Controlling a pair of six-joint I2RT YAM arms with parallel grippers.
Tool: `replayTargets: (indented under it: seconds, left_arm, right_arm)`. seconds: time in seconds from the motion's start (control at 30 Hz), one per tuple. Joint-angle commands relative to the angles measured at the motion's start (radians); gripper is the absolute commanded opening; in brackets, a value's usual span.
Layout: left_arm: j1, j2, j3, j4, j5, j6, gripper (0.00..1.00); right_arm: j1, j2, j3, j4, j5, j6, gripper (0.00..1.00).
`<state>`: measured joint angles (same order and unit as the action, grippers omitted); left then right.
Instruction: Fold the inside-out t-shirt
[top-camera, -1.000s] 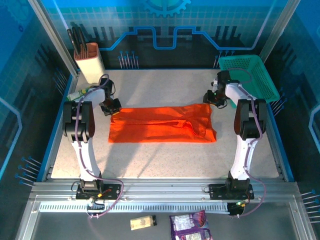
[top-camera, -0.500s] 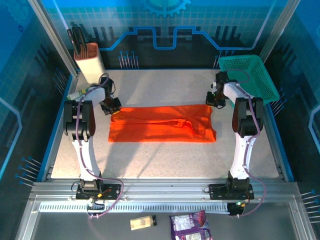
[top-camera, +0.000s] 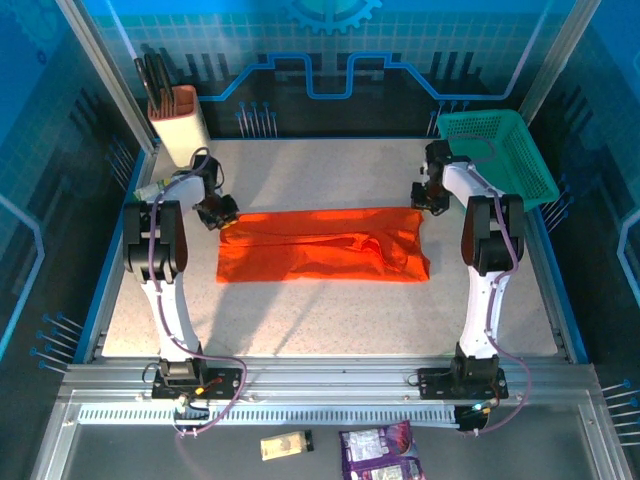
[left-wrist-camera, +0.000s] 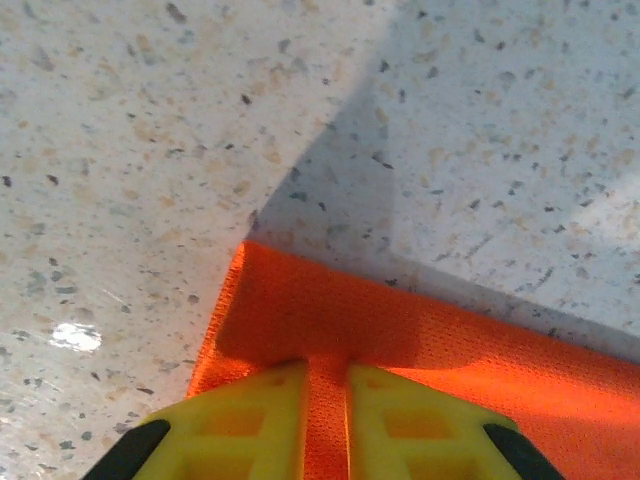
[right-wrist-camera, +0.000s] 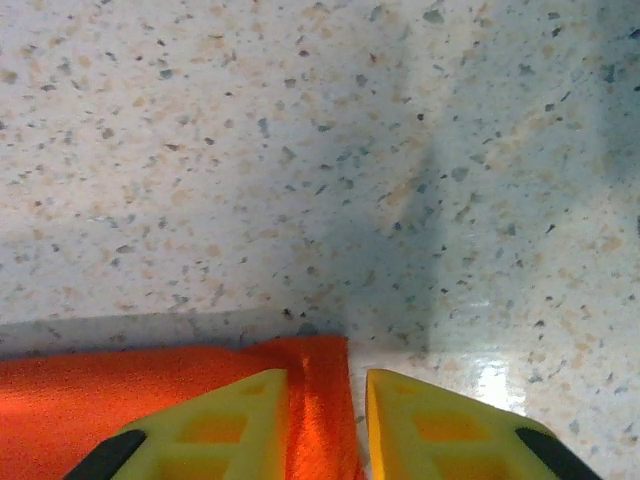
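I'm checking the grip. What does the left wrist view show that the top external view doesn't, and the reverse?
Left wrist: the t-shirt lying flat, unpinched, in the gap between the yellow fingers of the left hand. Top external: the t-shirt folded into a long band, the right hand at its far right corner, a teal basket beyond. Both: the orange t-shirt corner, left hand, speckled table.

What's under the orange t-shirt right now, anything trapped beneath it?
The t-shirt lies flat on the speckled table, and bare tabletop shows right up to its edges. Whatever sits directly beneath is covered by the fabric, though no obvious lump shows through it.
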<state>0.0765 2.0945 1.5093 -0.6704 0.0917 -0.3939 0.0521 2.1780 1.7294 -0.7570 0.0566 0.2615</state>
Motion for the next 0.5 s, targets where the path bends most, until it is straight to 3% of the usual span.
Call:
replayTargets:
  seconds: [0.0, 0.3, 0.47]
  left_arm:
    - [-0.022, -0.079, 0.0, -0.032, 0.04, 0.008, 0.19]
    - [-0.118, -0.21, -0.156, -0.062, 0.027, -0.009, 0.18]
    - [-0.114, -0.241, -0.295, -0.038, -0.028, 0.0, 0.17]
  right_arm:
    - [0.033, -0.127, -0.016, -0.045, -0.002, 0.001, 0.29]
    - [0.104, -0.201, -0.203, -0.052, -0.219, 0.001, 0.31]
    - [0.092, -0.185, -0.282, 0.017, -0.329, 0.005, 0.35]
